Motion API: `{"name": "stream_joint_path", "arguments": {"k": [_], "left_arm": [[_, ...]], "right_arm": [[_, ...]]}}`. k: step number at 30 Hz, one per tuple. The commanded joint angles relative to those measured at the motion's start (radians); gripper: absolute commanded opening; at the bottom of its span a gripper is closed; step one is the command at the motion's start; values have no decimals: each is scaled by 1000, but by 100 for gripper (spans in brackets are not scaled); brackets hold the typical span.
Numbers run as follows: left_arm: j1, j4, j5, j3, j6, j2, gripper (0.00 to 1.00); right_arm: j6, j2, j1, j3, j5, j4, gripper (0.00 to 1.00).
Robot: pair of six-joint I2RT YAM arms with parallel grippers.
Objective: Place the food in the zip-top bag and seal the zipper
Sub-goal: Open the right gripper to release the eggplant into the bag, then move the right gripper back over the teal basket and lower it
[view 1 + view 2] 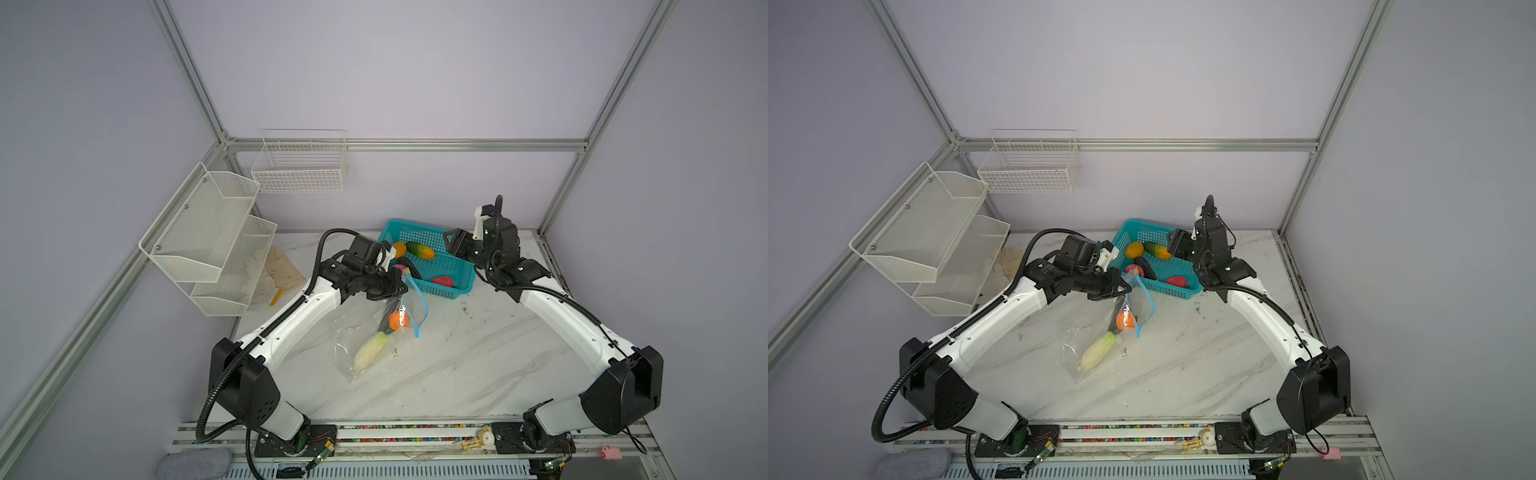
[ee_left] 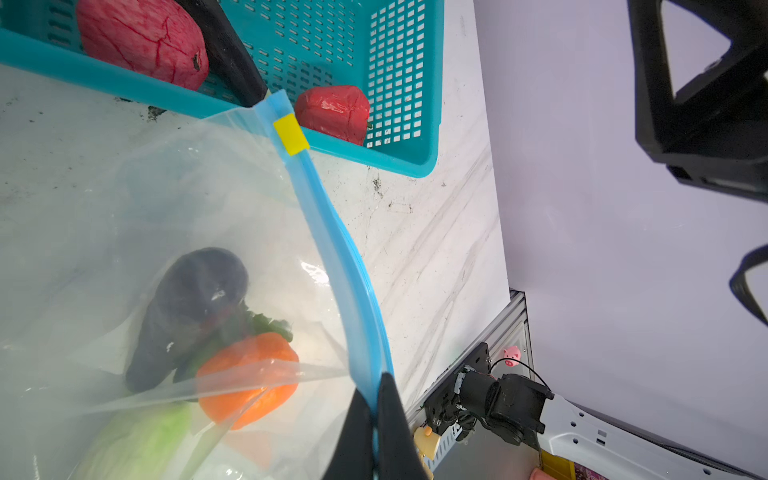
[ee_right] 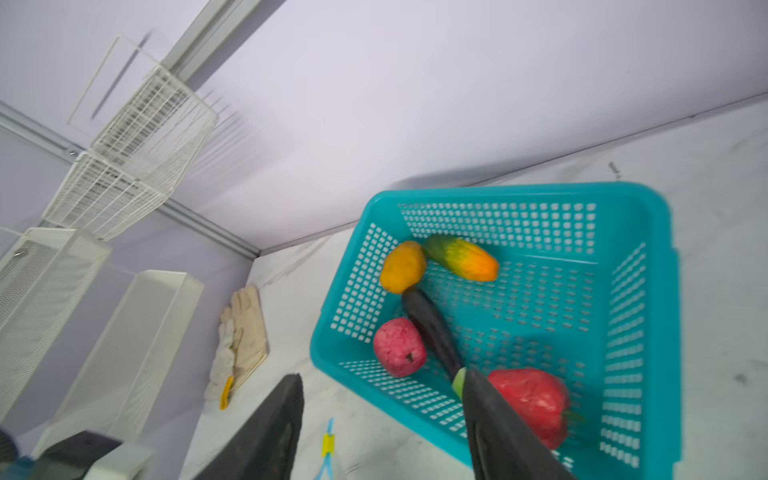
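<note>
**Left claw**, jaws pressed together, is pinching the zipper of the zip-top bag, with the yellow slider tab sitting farther along the strip. Below this claw, the bag is resting on the surface and is holding the white radish, orange and bagged eggplant.

**Right claw**, jaws wide and empty, is hovering over the teal basket. Beneath it are lying the mango, cucumber, basket eggplant, pink piece and red piece. Neither finger is touching the basket eggplant's stem.
</note>
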Motion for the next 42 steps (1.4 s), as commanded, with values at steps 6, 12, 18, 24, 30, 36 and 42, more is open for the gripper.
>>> {"name": "stream_joint_path", "arguments": {"k": [6, 12, 18, 24, 30, 36, 42], "left_arm": [[10, 22, 25, 10, 9, -32, 0], [11, 24, 33, 9, 15, -22, 0], [13, 39, 47, 9, 19, -7, 0], [16, 60, 61, -14, 9, -10, 0], [16, 63, 63, -18, 7, -12, 0], [18, 68, 73, -13, 6, -1, 0], [20, 50, 81, 12, 18, 20, 0]], "right_arm": [[-121, 228, -76, 180, -25, -294, 63], [-103, 331, -76, 206, -53, -396, 64], [-123, 392, -77, 244, -26, -456, 65], [-131, 454, -71, 290, -24, -463, 65], [-159, 560, -30, 398, 23, -551, 66], [-185, 616, -11, 466, 110, -621, 75], [-189, 647, -10, 486, 124, -636, 78]]}}
